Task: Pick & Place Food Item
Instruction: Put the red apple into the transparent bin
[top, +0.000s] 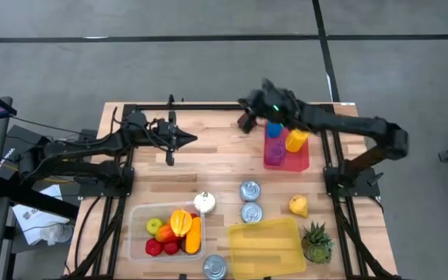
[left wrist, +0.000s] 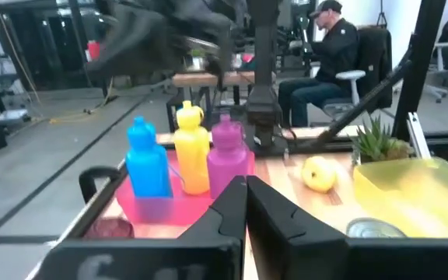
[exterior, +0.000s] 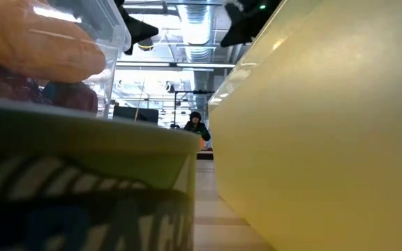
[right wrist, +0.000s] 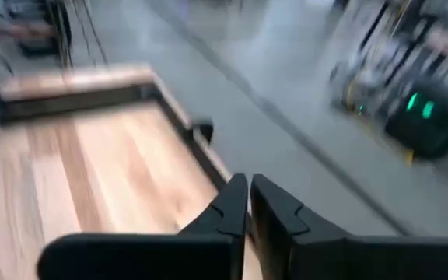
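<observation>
A clear tub [top: 137, 233] near the front left holds several toy fruits, among them a green one [top: 154, 226] and an orange one [top: 180, 222]. A yellow fruit [top: 299, 204] [left wrist: 318, 173] lies on the bare wood at the right, and a white round object [top: 204, 202] lies beside the tub. My left gripper [top: 191, 140] [left wrist: 246, 194] is shut and empty, held level above the table's far left. My right gripper [top: 247, 118] [right wrist: 248, 194] is shut and empty, raised above the far edge near the middle.
A pink tray [top: 300, 162] with blue, yellow and purple bottles [left wrist: 187, 148] stands at the far right. Three cans [top: 250, 190], a yellow box [top: 263, 245] and a small plant [top: 316, 241] crowd the front. Bare wood lies between the arms. A person [left wrist: 329, 47] sits beyond the table.
</observation>
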Action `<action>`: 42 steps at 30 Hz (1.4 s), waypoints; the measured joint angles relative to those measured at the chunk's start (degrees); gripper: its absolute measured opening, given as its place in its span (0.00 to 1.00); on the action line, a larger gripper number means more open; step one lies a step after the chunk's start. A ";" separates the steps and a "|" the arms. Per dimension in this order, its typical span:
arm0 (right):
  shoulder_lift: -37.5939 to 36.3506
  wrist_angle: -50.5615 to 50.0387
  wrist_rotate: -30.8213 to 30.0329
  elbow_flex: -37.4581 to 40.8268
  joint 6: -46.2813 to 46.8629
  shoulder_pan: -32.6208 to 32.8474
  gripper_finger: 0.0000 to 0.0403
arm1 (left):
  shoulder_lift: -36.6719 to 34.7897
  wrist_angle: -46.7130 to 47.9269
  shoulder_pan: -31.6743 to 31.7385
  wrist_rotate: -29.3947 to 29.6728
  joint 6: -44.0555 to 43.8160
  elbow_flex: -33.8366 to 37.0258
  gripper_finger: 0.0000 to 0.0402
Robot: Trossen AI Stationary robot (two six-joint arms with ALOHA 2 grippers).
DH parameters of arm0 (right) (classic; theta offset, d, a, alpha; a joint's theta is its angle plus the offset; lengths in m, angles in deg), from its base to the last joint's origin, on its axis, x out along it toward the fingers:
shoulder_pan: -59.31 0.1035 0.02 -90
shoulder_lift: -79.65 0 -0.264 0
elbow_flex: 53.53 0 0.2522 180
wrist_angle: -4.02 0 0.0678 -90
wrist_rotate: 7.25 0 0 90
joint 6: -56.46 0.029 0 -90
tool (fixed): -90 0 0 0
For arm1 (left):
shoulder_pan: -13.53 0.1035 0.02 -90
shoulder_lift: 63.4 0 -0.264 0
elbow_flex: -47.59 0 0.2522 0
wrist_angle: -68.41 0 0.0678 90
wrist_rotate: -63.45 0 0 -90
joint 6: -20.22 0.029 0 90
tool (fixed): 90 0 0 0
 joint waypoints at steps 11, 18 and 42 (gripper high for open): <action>33.40 -43.56 7.24 -43.51 0.30 -9.68 0.00 | 0.32 0.29 0.00 -0.02 0.05 1.92 0.00; 49.11 -59.86 7.03 -62.20 0.67 -11.84 0.00 | 0.32 0.21 0.00 -0.62 0.10 1.92 0.00; 51.93 -69.82 0.69 -59.76 4.94 -14.03 0.00 | 0.32 0.23 0.00 -1.73 0.47 1.92 0.00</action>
